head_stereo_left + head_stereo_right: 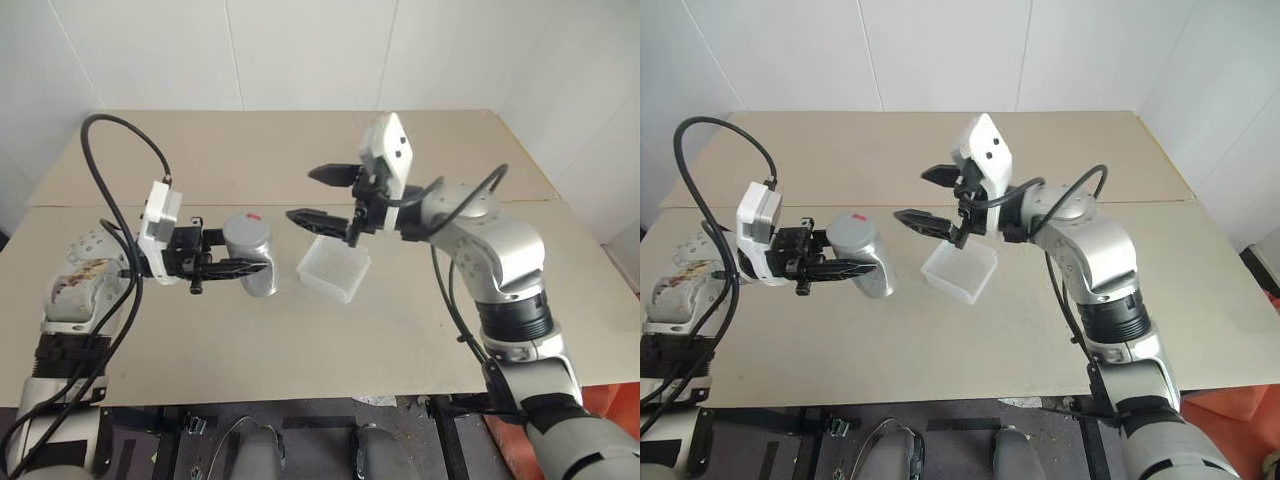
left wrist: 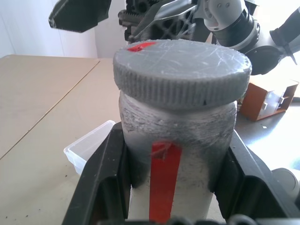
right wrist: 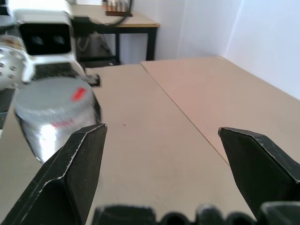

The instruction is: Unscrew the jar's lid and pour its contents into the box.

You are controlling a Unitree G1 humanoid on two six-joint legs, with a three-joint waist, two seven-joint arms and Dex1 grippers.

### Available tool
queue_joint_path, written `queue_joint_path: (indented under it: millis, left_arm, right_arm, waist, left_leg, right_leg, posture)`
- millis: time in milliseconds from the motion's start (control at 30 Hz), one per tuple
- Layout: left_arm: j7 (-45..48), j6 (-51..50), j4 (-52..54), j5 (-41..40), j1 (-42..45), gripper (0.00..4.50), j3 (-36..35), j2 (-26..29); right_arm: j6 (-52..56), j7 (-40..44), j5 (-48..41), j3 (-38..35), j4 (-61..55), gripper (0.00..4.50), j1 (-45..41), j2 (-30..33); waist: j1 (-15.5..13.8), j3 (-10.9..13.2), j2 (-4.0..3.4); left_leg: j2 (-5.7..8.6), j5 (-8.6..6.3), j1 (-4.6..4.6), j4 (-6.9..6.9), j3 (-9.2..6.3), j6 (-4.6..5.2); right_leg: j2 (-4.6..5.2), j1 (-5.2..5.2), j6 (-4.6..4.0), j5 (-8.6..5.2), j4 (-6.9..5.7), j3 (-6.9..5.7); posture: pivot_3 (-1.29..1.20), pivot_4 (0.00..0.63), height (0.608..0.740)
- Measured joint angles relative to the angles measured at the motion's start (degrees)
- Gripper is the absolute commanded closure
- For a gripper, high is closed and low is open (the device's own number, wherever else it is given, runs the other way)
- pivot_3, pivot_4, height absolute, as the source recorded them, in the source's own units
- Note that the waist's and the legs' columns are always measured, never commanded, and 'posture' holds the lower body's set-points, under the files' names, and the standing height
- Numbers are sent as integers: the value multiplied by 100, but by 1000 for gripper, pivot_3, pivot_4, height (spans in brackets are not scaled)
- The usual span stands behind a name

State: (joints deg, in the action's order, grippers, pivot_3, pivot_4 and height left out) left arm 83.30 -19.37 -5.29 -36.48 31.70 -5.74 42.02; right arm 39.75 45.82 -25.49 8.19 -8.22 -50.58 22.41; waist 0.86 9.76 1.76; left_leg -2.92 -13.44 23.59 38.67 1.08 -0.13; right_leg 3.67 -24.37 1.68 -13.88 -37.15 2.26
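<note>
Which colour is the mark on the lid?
Red, on the grey lid; clearest in left wrist view.

Lab: bare white walls (image 1: 300,50), plain table (image 1: 400,340).

Through the right wrist camera I saw my right gripper (image 3: 161,159) spread wide over the table (image 3: 187,108); the blurred jar (image 3: 54,124), seemingly still capped, sat ahead in the left gripper (image 3: 44,47).

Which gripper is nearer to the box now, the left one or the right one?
The right. The right gripper hangs open just above the box, which sits on the table. The left gripper is off to the box's left, shut on the jar.
</note>
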Motion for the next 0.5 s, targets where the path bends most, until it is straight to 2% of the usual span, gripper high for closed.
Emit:
queue_joint_path:
  millis: [267,400,500]
  left_arm:
    - [-9,-35,-15,42,15,2573,4,-37]
    - [-59,59,-188,130,167,2573,87,-265]
    - [-57,105,-273,231,289,2573,172,-412]
  right_arm:
    - [41,18,-202,-92,-163,24,-2,-30]
    - [195,-7,-507,-148,-615,24,-73,-217]
    - [211,-102,-501,92,-731,24,-164,-458]
  waist:
    - [17,0,0]
    - [2,0,0]
    - [20,0,0]
  left_leg:
    - [0,0,3,0,0,0]
    - [0,0,3,0,-1,0]
    - [0,0,1,0,0,0]
  right_leg:
    - [0,-1,0,0,2,1]
    - [0,0,0,0,1,0]
    - [0,0,0,0,-1,0]
  posture:
    - [0,150,740]
    - [0,150,740]
    - [0,150,740]
